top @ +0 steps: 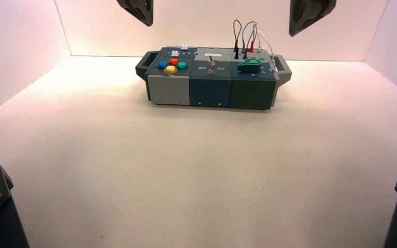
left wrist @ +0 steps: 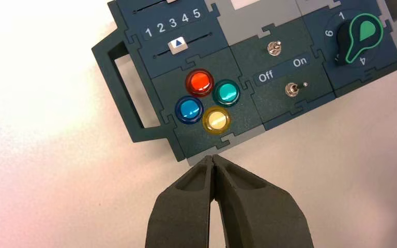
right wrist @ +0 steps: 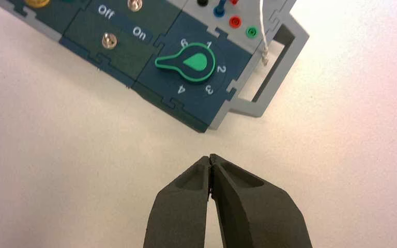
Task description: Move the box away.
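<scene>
The box [top: 213, 77] sits far back on the white surface [top: 186, 170], well apart from both arm bases. The left tool [left wrist: 214, 157] hovers just at the box's near edge below the button cluster, its fingers pressed together and holding nothing. The right tool [right wrist: 209, 156] hangs over bare surface near the box's right corner, likewise closed and empty.

Risks, as I judge them: pushing with only one tool, or with the two at unequal pace, would probably swing the box round instead of sliding it straight. A closed tip riding up over the low edge could land on the yellow button [left wrist: 216, 120] or knock the lower toggle [left wrist: 292, 90]. A push on the right side could catch the looping wires [top: 245, 33] or the grey end handle [right wrist: 276, 72] and tug a plug loose.

Counted: one box; four round buttons, namely red [left wrist: 200, 82], green [left wrist: 226, 92], blue [left wrist: 189, 109] and yellow; two toggle switches, the second being the upper one [left wrist: 274, 47]; one green knob [right wrist: 194, 62]; two end handles, with the dark one [left wrist: 119, 88] on the left; one slider cap plainly seen [left wrist: 178, 44] under the numbers 1 to 5, with a second slot above it; several wires, too tangled to number
</scene>
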`<state>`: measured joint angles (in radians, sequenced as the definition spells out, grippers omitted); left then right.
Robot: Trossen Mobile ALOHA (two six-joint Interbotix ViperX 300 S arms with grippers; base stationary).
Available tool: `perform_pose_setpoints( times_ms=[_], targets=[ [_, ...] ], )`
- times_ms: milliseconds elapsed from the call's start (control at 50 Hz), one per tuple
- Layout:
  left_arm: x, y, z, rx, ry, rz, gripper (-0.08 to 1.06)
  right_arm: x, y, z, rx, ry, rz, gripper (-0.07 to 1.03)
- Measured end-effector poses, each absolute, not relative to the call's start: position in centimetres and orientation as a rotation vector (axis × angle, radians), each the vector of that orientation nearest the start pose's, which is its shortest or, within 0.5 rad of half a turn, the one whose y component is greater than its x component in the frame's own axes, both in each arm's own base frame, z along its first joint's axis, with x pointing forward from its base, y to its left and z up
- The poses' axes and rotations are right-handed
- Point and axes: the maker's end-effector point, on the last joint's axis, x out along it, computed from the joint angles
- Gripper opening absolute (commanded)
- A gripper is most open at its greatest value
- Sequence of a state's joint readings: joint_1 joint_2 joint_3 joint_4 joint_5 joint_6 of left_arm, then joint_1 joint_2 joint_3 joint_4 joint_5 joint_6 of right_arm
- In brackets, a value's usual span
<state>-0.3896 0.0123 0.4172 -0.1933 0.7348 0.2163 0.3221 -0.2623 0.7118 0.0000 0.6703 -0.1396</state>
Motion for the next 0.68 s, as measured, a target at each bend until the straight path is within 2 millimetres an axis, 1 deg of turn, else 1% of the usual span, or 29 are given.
perform_pose_setpoints(
  times_ms=[200,280,520,680],
  targets=[
    [36.3,-17.4,13.4,0.209,1.156,-0.498,-0.03,30.4,10.1,13.1,-0.303,1.089,0.364,-0.02],
    [36.2,-17.4,13.3,0.208,1.156,-0.498,-0.03,30.3,10.1,13.0,-0.302,1.087,0.365,-0.02],
    [36.2,-17.4,13.3,0.206,1.156,-0.498,-0.03,30.5,10.2,14.1,-0.296,1.04,0.365,-0.02],
    [36.2,-17.5,13.3,0.207,1.156,-0.499,-0.03,30.5,10.2,14.2,-0.295,1.034,0.365,-0.02]
  ],
)
